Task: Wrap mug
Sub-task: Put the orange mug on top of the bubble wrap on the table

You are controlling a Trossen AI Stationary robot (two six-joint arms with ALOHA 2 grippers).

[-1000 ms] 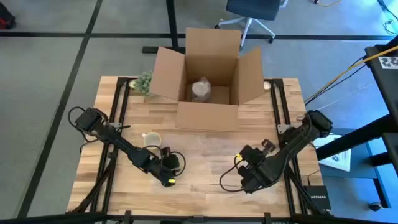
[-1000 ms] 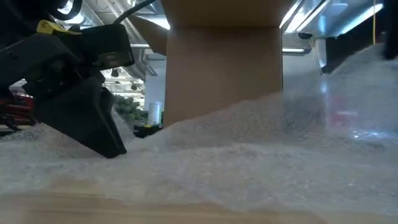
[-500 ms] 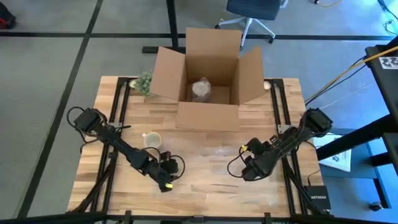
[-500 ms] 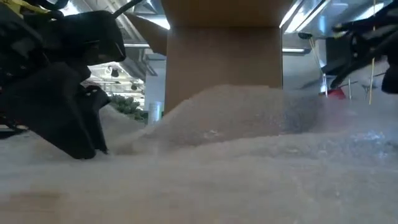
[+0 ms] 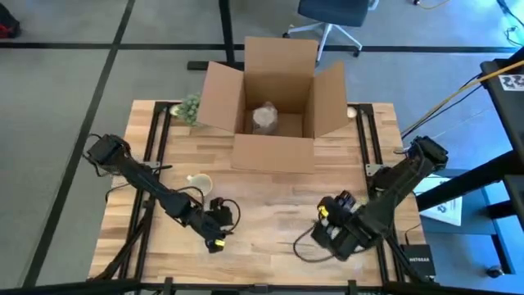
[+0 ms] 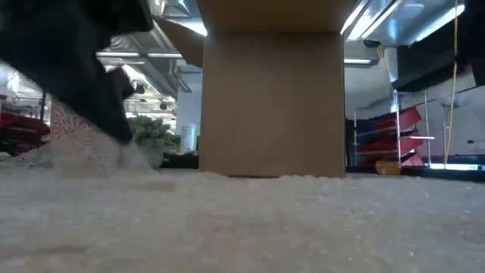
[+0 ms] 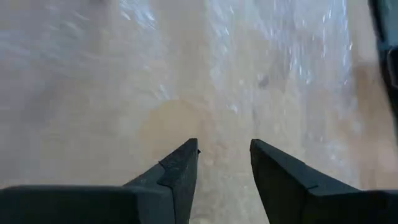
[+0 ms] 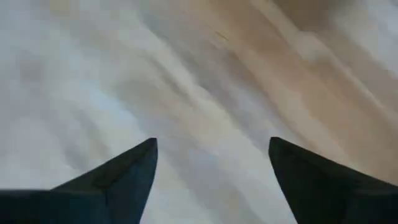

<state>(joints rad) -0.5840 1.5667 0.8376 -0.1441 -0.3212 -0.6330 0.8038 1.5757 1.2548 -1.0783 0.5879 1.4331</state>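
Both arms are dark, near black, built of slim straight links joined by bulkier rounded joints. The left arm [image 5: 151, 187] carries thin black cables looping loose beside its wrist, and a small yellow mark shows near the left pincer [image 5: 218, 242]. The right arm [image 5: 391, 190] has a similar black cable curling below its wrist, with a yellow fleck near the right pincer [image 5: 331, 242]. Up close, each pincer's fingers [image 7: 180, 171] are matte black, wedge-shaped, tapering to blunt points.
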